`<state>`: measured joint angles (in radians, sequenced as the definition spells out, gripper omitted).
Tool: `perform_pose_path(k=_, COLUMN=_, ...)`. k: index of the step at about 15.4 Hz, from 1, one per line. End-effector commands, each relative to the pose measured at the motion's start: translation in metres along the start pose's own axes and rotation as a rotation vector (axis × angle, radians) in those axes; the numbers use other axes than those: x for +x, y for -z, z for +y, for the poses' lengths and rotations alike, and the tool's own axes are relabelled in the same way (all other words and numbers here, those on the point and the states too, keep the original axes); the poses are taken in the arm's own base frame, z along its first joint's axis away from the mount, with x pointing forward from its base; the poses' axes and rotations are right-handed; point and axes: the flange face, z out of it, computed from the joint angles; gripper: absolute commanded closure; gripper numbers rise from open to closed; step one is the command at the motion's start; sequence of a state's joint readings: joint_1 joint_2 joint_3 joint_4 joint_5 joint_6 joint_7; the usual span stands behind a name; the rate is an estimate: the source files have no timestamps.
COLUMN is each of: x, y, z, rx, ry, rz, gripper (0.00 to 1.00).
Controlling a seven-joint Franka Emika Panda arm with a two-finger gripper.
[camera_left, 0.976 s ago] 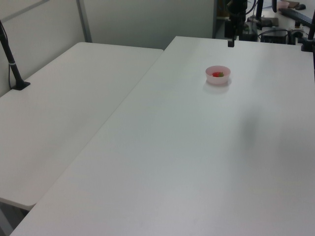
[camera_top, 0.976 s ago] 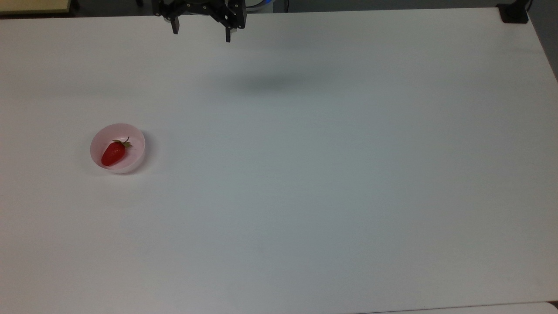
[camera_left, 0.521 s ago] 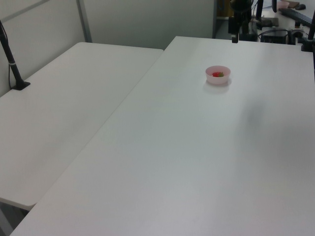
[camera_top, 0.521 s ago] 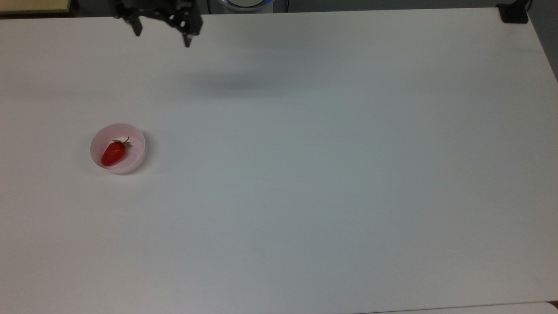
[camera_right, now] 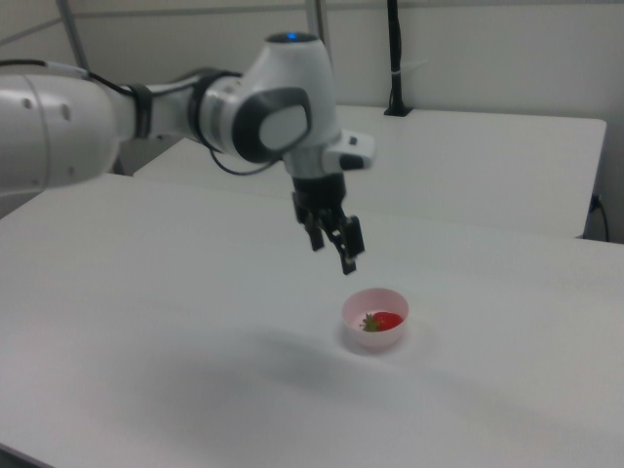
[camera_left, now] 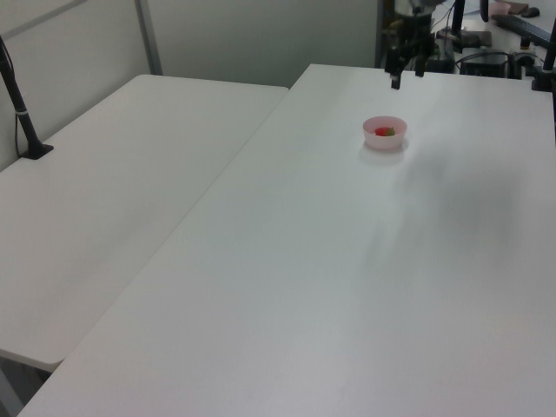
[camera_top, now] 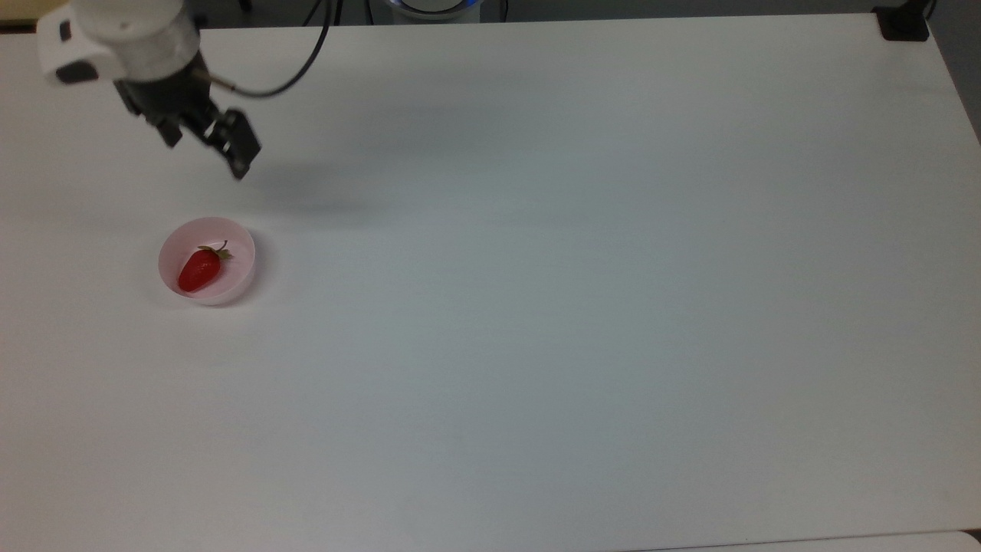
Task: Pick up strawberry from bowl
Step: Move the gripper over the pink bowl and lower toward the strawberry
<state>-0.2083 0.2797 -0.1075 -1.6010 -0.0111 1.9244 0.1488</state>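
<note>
Even, diffuse overhead light is washing the white tabletop [camera_top: 582, 307] bright in the top view, fading slightly grey toward its centre. The end effector [camera_top: 205, 146] is casting a soft, blurred shadow to its right in the top view; in the right view a faint dark patch is lying on the near tabletop. The bowl [camera_top: 205, 261] is throwing a thin shadow on its right in the top view. The left view is looking soft and slightly hazy.

We see a glossy red strawberry [camera_top: 199, 270] w/ green cap in a pale pink bowl [camera_top: 240, 282], white table [camera_top: 536, 307], black gripper [camera_top: 205, 155] on white arm [camera_right: 146, 117].
</note>
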Motion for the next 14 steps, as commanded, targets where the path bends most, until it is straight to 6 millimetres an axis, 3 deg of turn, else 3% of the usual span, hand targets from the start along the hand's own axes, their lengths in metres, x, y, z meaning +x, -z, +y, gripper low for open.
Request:
perform_pose_path(k=1, x=0.027, y=-0.048, z=0.004, rx=-0.003, ry=-0.146, rz=0.001, gripper=0.14)
perform_pose_path(k=6, x=0.045, y=-0.086, z=0.008, rx=0.004, ry=-0.21, rz=0.055, gripper=0.18)
perform_pose_path(k=14, x=0.053, y=-0.119, z=0.007, rx=0.011, ry=-0.251, rz=0.071, gripper=0.18)
